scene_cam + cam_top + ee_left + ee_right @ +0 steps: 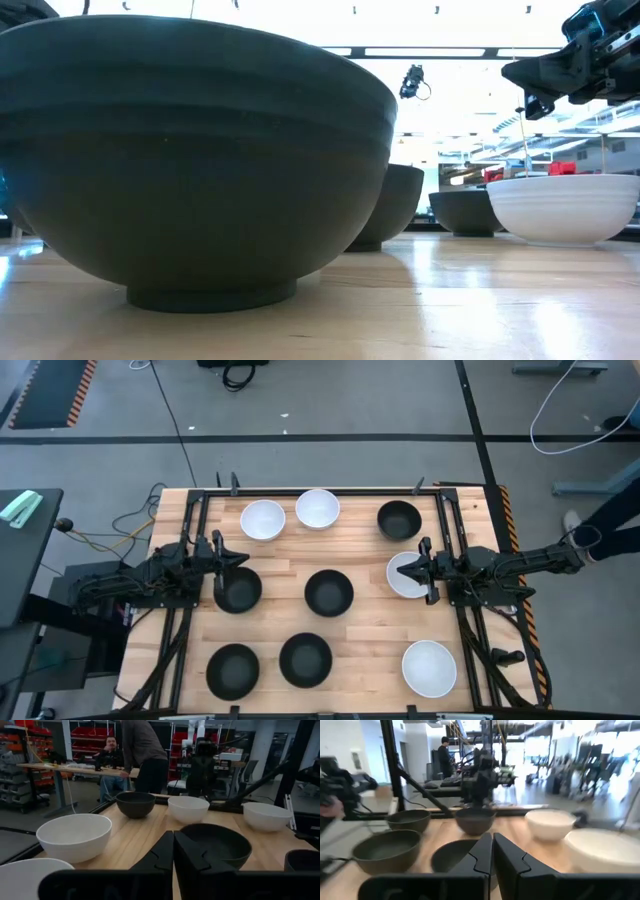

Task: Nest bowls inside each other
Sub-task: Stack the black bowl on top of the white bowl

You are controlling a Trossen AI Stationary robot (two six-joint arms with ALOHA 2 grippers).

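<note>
Several round bowls stand apart on their bases on the wooden table, none inside another. Some are white, the others black. My left gripper is shut and points level, hanging above the far rim of a black bowl at the table's left. My right gripper is shut too and held level above a white bowl at the right. The low view shows this gripper well clear of that bowl.
A dark metal frame runs along the table's left, right and far sides. Bare wood lies between the bowls. People are at benches beyond the table. A large black bowl stands close to the low camera.
</note>
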